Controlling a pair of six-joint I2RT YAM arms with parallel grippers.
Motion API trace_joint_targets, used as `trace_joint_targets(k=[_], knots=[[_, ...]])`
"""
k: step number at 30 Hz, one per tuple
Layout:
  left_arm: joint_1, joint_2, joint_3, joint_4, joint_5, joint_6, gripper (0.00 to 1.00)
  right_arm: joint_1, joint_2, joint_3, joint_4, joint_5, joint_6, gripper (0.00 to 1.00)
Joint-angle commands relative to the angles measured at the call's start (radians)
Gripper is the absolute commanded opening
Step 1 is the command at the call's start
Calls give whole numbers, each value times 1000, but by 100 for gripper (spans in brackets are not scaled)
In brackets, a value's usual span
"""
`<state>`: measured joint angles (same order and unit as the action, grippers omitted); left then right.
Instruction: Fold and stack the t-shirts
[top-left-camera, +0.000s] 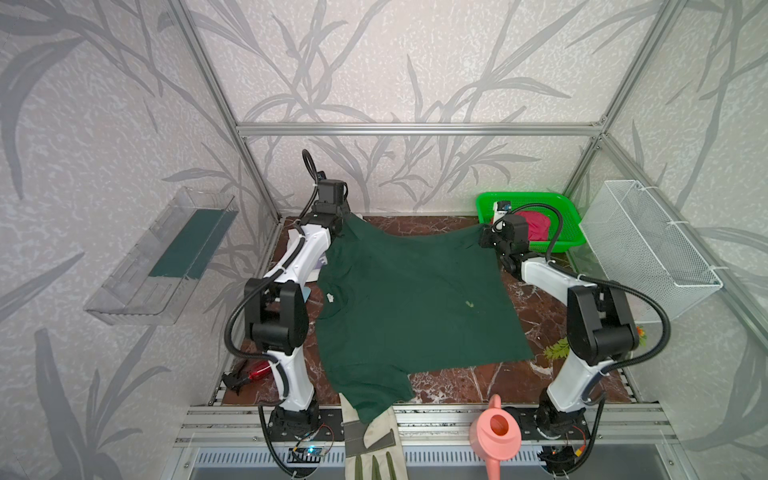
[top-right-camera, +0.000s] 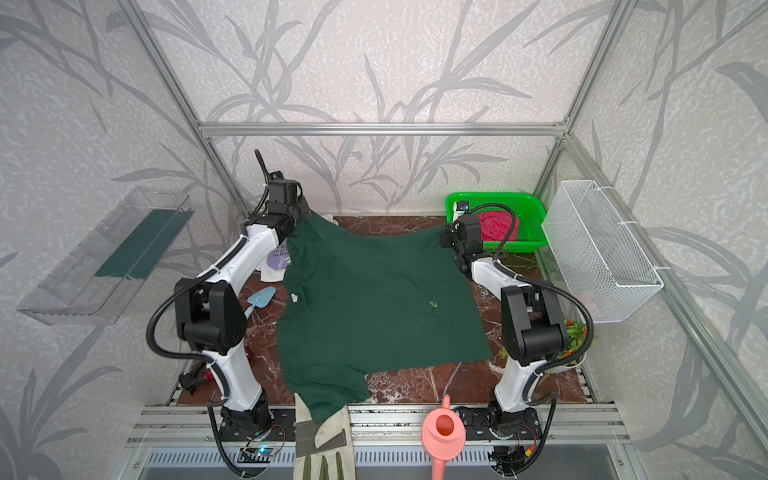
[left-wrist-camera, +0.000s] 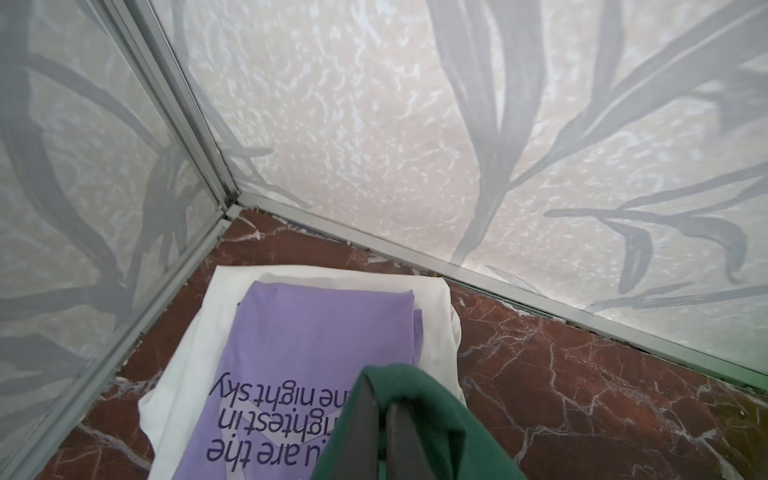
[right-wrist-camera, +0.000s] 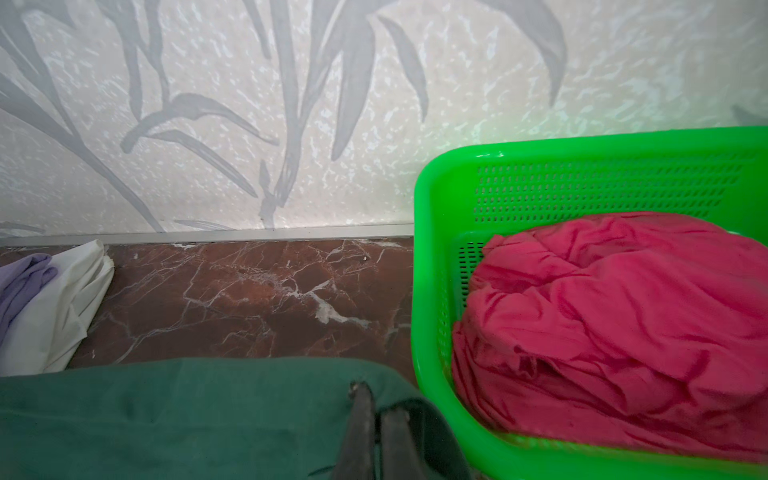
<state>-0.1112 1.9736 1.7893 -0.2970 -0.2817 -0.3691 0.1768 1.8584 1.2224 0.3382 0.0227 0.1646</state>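
The dark green t-shirt (top-left-camera: 407, 299) lies spread over the marble table, its far edge lifted at both corners and one sleeve hanging over the front rail. My left gripper (top-left-camera: 347, 220) is shut on the far left corner (left-wrist-camera: 436, 415); the fingers (left-wrist-camera: 361, 424) pinch the cloth. At the far right corner (right-wrist-camera: 166, 407) my right gripper (top-left-camera: 484, 235) is shut on the hem. A folded lilac t-shirt (left-wrist-camera: 311, 340) rests on a folded white t-shirt (left-wrist-camera: 232, 299) in the back left corner. The pink-red t-shirt (right-wrist-camera: 623, 311) lies crumpled in a green basket (right-wrist-camera: 436, 249).
A beige work glove (top-left-camera: 370, 440) and a pink watering can (top-left-camera: 494, 436) sit on the front rail. A blue trowel (top-right-camera: 262, 299) and red-handled pruners (top-left-camera: 249, 374) lie at the left, a small plant (top-right-camera: 575, 332) at the right. A wire basket (top-left-camera: 648, 241) hangs on the right wall.
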Motion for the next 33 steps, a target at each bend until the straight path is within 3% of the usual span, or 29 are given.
trace_joint_targets(k=[1, 2, 3, 4, 5, 7, 10, 13, 16, 20, 23, 33], knots=[[26, 132, 176, -183, -9, -113, 0, -2, 90, 100, 17, -37, 5, 3], [35, 182, 244, -218, 0, -136, 2, -2, 120, 137, 14, -43, 4, 15], [43, 223, 302, -231, 36, -135, 18, -2, 143, 164, 14, -44, 3, 28], [49, 270, 370, -237, 85, -116, 47, -3, 163, 190, 14, -41, -7, 40], [53, 314, 436, -245, 105, -98, 62, -2, 176, 213, 16, -38, -16, 53], [54, 379, 574, -270, 145, -38, 69, -2, 175, 244, 12, -36, -34, 66], [59, 434, 757, -363, 162, 7, 71, 5, 100, 232, 4, -35, -48, 69], [53, 386, 759, -463, 209, 18, 70, 46, -31, 149, -25, -20, -90, 73], [29, 240, 523, -452, 276, -7, 67, 108, -160, 89, -188, -1, -100, 74], [-3, 76, 133, -303, 447, -56, 62, 182, -325, -81, -291, -30, -8, 75], [-16, 76, 46, -274, 465, -87, 58, 234, -386, -203, -329, -33, 39, 77], [-21, 305, 203, -278, 498, -138, 52, 291, -395, -463, -248, -66, 141, 81]])
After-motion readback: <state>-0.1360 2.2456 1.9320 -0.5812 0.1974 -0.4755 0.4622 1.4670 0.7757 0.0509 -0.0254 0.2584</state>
